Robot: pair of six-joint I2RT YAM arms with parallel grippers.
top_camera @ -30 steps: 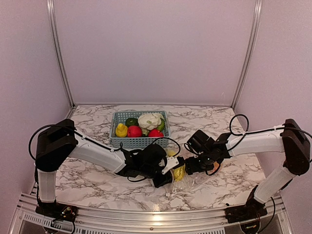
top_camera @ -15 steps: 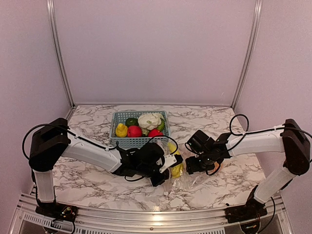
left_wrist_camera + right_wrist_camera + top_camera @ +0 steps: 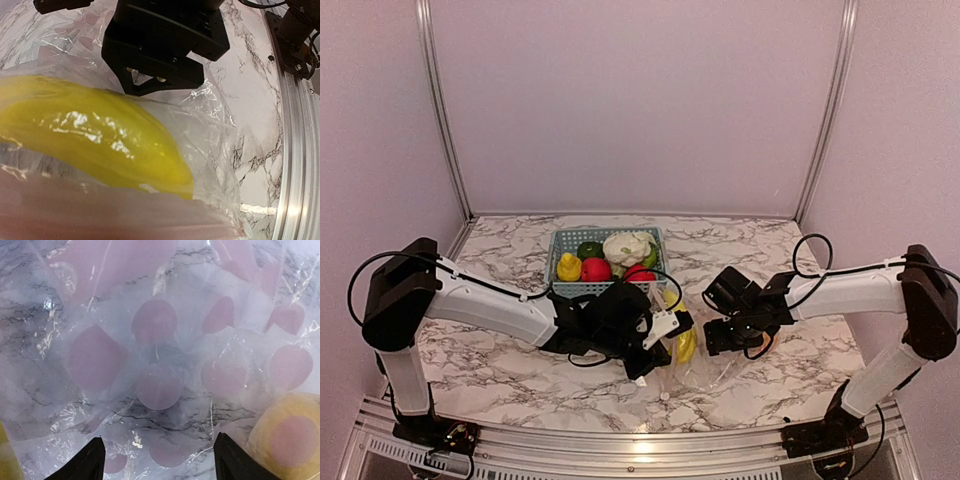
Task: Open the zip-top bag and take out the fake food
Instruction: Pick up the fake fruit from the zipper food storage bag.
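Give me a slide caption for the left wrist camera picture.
Yellow toy banana seen through the crinkled clear bag, marble table beyond.

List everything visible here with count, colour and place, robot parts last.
clear crinkly zip-top plastic bag: one, transparent, between the two grippers near the table front
yellow plastic toy banana: one, yellow, inside the bag
light blue slotted plastic basket: one, light blue, behind the grippers
glossy plastic toy foods: about six, yellow, red, green, white, in the basket
white grey-veined marble table: one, under everything
left gripper: one, black, at the bag; jaws unclear
right gripper: one, black, facing the bag; jaws open
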